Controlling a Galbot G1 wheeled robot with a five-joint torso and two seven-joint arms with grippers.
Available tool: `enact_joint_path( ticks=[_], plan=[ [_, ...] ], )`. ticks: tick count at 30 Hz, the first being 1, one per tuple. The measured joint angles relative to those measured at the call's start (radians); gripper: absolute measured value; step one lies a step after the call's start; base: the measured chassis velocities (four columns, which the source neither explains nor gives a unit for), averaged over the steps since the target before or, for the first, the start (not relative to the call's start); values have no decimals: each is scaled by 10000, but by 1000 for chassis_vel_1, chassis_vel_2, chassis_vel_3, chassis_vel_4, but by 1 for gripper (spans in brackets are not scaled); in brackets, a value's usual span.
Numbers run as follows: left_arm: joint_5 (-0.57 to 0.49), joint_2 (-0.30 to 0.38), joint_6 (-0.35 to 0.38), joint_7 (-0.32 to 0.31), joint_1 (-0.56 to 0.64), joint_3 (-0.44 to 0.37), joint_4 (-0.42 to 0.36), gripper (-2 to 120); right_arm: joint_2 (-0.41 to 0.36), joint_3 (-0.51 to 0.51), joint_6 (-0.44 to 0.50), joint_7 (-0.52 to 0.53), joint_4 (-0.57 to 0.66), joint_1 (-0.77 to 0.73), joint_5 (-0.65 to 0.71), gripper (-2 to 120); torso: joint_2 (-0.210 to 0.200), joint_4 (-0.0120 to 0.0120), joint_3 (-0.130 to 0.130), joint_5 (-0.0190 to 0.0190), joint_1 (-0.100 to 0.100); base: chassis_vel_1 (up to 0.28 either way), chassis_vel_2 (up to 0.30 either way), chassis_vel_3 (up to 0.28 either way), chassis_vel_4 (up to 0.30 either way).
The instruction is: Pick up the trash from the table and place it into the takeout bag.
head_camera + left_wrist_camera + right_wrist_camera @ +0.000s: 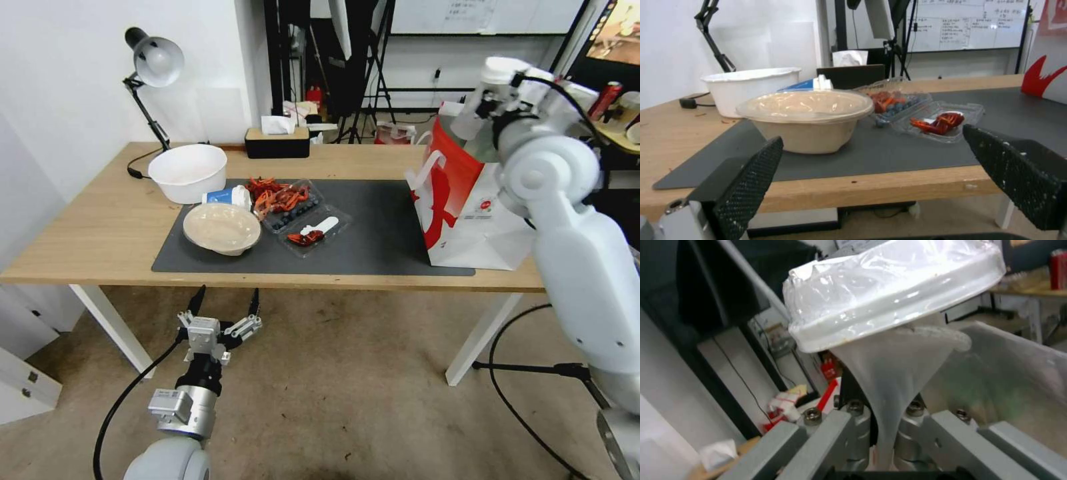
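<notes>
Holding the lidded cup (889, 306) above the bag's (467, 207) open top, the right gripper (882, 426) has its fingers pinching the cup's crumpled translucent wall. Bag stands upright at the right end of the mat (373, 233). Left gripper (225, 301) is held level in front of the bench (100, 227) front edge, a little above table height, fingers (746, 186) spread wide, nothing between them. On the mat's left end: beige bowl (221, 228), blue-and-white cup (227, 197) lying on its side just behind it, two clear trays (300, 210) of leftovers just beside. White bowl (188, 172) sits off the mat, behind.
</notes>
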Motion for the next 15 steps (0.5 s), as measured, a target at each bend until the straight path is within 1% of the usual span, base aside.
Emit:
enact_joint_path(
  ticks=[1,3,5,7,11,15],
  plan=[
    [0,0,0,0,0,0,0,100,0,0,0,0,0,0,0,0,0,0,0,0,0,0,0,0,0],
    [41,-10,-5,18,41,16,-25,100,233,694,30,620,280,-662,404,0,0,-3,0,5,0,0,0,0,0],
    [48,-5,-6,25,46,20,-31,100,279,790,30,716,300,-737,480,0,0,-3,0,6,-1,0,0,0,0],
    [65,4,-19,43,71,19,-45,100,488,1306,134,950,357,-1175,817,0,0,0,0,3,0,0,0,0,0],
    [107,-16,-41,58,92,68,-52,99,573,1538,271,951,481,-1506,1132,0,0,-1,-1,0,-1,0,0,0,0],
    [134,-32,-52,62,96,99,-56,100,593,1567,299,948,501,-1551,1147,0,-1,-1,0,0,-1,0,0,0,0]
  ],
)
